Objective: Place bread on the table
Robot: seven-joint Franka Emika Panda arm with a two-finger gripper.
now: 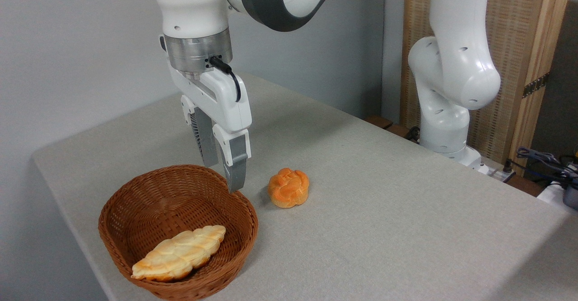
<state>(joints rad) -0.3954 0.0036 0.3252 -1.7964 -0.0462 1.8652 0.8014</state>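
- The gripper [224,174] hangs empty, its fingers fully apart, above the far rim of the basket [135,201].
- The bread [179,253] lies inside the basket, tilted against the near wall.
- Best to come down across the loaf's narrow middle, and clear the rim.
- Set it on bare worktop [384,210], away from the bun [288,187].
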